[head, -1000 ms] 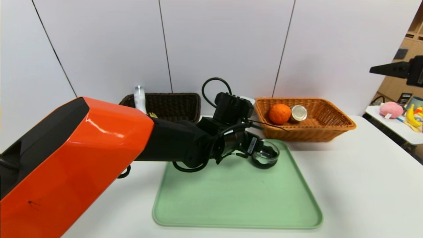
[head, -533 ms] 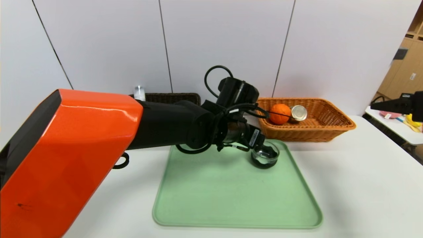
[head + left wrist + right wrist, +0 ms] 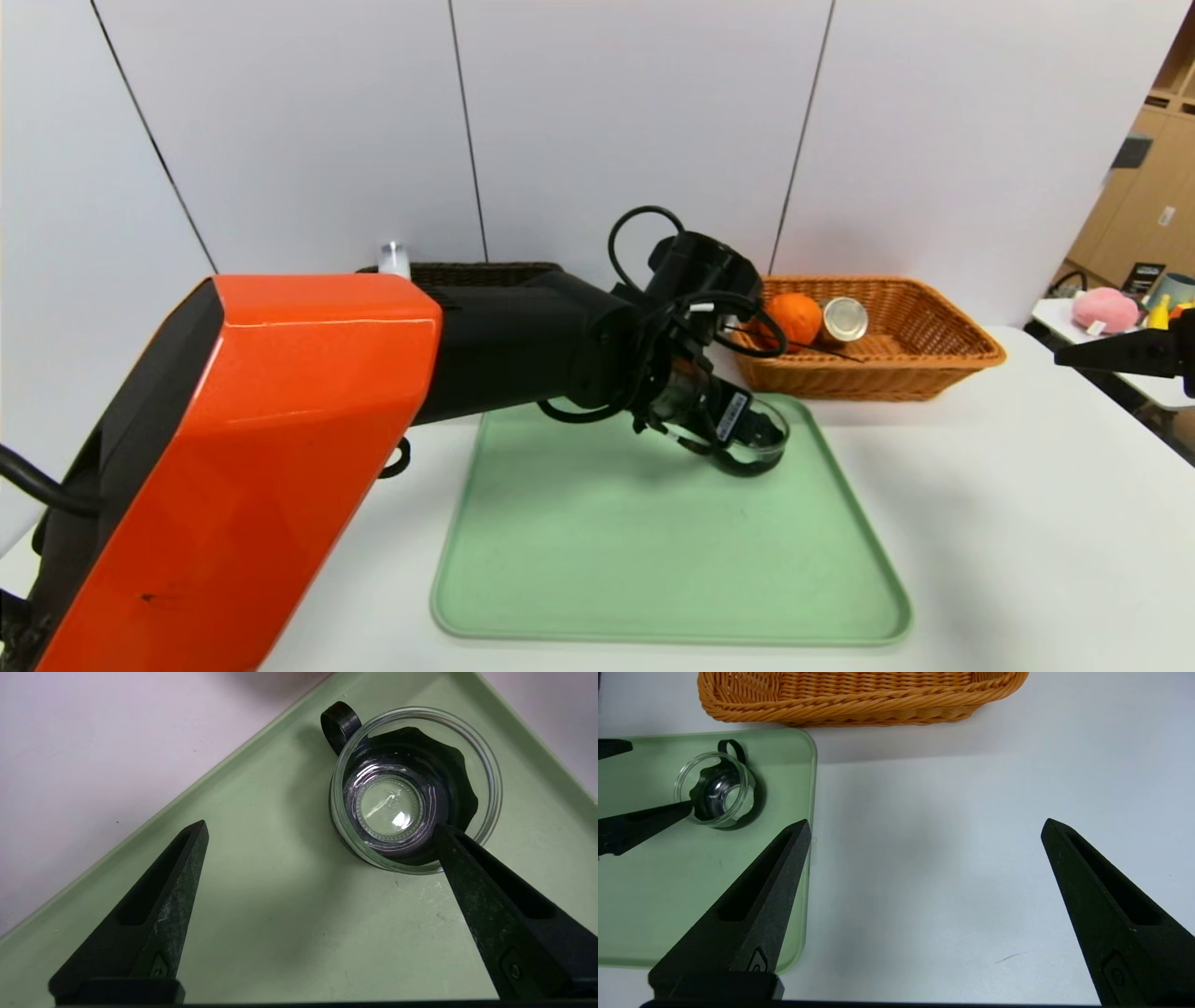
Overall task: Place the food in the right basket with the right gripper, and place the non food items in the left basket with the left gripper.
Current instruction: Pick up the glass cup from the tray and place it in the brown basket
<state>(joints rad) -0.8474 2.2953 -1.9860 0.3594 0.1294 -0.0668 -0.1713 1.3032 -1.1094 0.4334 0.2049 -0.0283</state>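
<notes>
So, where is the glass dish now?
In the head view, the glass dish sits on the green tray, at its far right corner, beside the left gripper.

The orange fruit (image 3: 794,319) and tin can (image 3: 844,320) are held by the light wicker basket (image 3: 878,383), just beyond the left gripper (image 3: 752,434).

My left arm is hiding most of the dark basket (image 3: 485,273). The head view's edge is cutting off my right jaws (image 3: 1120,355).

No words, brands or numbers can be made out. A white label with dark barcode-like marks sits on the left hand (image 3: 321,829), but its print is too small to read.
</notes>
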